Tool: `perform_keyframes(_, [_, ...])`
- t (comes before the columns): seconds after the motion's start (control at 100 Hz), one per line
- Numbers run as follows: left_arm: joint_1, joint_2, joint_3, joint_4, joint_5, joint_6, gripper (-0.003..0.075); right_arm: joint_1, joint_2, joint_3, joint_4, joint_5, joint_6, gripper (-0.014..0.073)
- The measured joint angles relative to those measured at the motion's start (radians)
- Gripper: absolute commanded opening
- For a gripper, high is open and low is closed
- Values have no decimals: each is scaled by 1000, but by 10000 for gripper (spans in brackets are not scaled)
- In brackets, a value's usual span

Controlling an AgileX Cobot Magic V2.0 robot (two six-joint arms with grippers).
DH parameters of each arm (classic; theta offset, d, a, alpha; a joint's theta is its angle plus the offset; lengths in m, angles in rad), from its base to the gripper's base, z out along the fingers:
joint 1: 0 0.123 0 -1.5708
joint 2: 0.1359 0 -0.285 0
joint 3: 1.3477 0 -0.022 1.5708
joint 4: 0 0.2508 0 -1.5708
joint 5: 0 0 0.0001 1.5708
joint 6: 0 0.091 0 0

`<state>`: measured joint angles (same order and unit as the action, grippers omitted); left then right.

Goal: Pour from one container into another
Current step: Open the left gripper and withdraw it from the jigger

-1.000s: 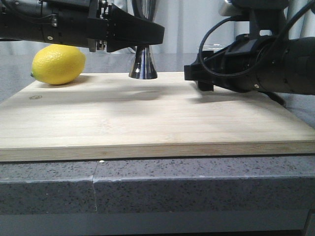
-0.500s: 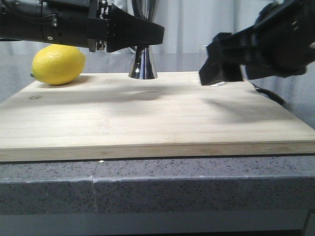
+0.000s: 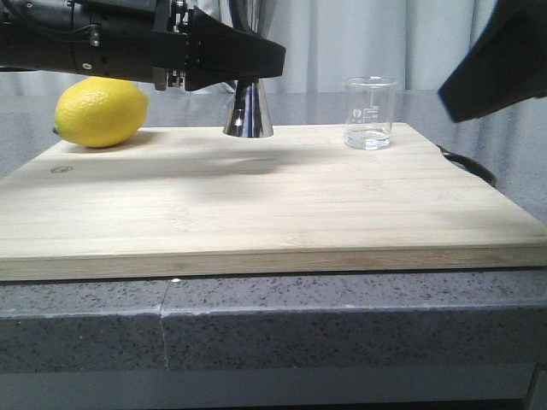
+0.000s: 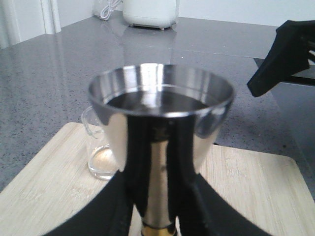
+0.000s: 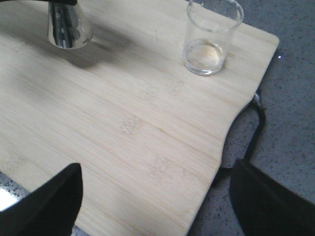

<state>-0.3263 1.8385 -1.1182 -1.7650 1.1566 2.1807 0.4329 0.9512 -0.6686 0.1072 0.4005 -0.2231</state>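
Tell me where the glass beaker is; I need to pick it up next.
In the front view the beaker stands upright at the far right of the wooden board, right of the steel jigger, with no gripper touching it.

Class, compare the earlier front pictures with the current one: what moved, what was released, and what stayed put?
The right gripper rose and drew back to the right, away from the small clear glass beaker, which it had covered; the beaker now stands free and upright on the wooden board. The left gripper still clasps the shiny steel hourglass jigger. The yellow lemon has not moved.
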Motion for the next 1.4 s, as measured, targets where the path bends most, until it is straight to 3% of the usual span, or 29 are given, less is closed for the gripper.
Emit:
perform_keyframes(0.57, [2, 0, 0, 21, 0, 0, 154, 0, -85, 0, -51, 20, 0, 554])
perform_keyframes(1.4, [43, 19, 67, 7, -2, 137, 154, 0, -85, 0, -77, 4, 0, 554])
